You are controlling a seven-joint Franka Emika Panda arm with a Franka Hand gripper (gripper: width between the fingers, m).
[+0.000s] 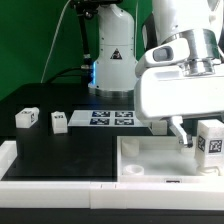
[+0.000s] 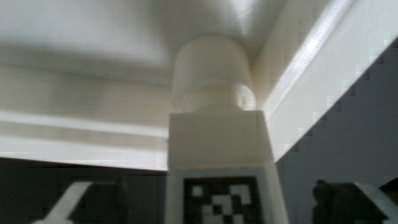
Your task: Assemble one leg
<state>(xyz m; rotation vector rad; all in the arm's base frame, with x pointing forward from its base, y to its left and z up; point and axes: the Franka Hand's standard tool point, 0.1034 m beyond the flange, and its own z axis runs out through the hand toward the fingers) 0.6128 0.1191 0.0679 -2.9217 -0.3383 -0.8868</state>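
Note:
In the wrist view a white leg point(image 2: 222, 150) lies between my fingers, its black-and-white tag facing the camera. Its round peg points into a corner of the large white tray-like piece point(image 2: 107, 60). My gripper point(image 2: 214, 200) is open, with a dark gap between each finger point(image 2: 80, 200) and the leg. In the exterior view my gripper point(image 1: 183, 136) hangs low over the tray-like piece point(image 1: 150, 158), and a tagged leg point(image 1: 210, 140) stands between the fingers. I cannot tell whether the peg is seated in a socket.
Two more legs point(image 1: 25, 118) point(image 1: 58, 121) lie on the black table at the exterior view's left. The marker board point(image 1: 112, 118) lies behind the middle. A white raised rim point(image 1: 60, 170) runs along the table's front. The arm's base point(image 1: 112, 60) stands at the back.

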